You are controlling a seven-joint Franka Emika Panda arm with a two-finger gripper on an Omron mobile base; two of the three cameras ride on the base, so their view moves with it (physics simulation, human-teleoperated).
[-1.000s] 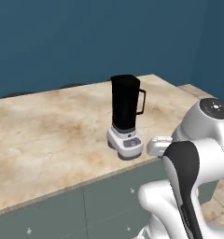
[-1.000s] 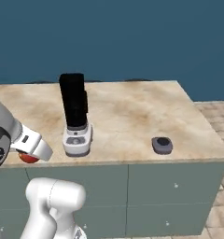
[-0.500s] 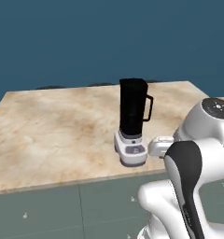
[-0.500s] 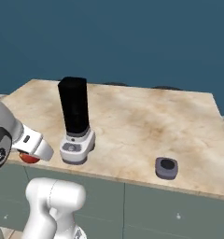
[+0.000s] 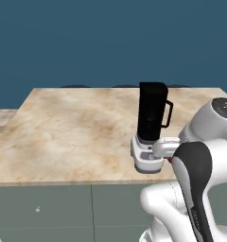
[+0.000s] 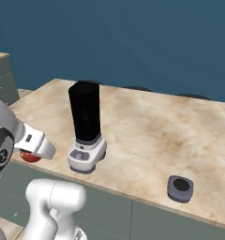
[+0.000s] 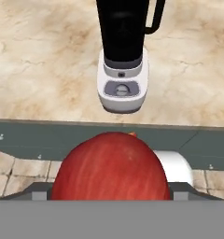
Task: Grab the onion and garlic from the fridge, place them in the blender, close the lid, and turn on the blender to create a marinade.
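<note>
Marble-topped bench (image 5: 63,137) stretches wide under a deep blue wall, grey cabinet fronts running along its near edge. Front and centre stands the blender (image 5: 151,127), tall black jar on its squat white-grey base, side handle sticking out to the right in the left base view, button panel facing the robot. The jar's top looks open, though from this angle I can't be fully sure.

Over on the right base view, the lid (image 6: 181,188) sits flat on the bench, a small grey-lilac disc with a dark centre, well apart from the blender and close to the near edge.

Now the arm: the end effector (image 6: 31,154) hangs in front of the bench edge, just off the blender's base and lower than the jar's mouth. And look at that hand view: the onion (image 7: 111,172) looms huge and red right between the fingers, with a grey pad showing at each side of it. The fingers stand wide, pinching the onion across its width. In the right base view the same red ball peeks out beneath the white hand; in the left base view just a sliver of red shows beside the blender's base.

From the hand camera, the blender rises directly ahead, past the bench edge, with pale floor tiles below.
</note>
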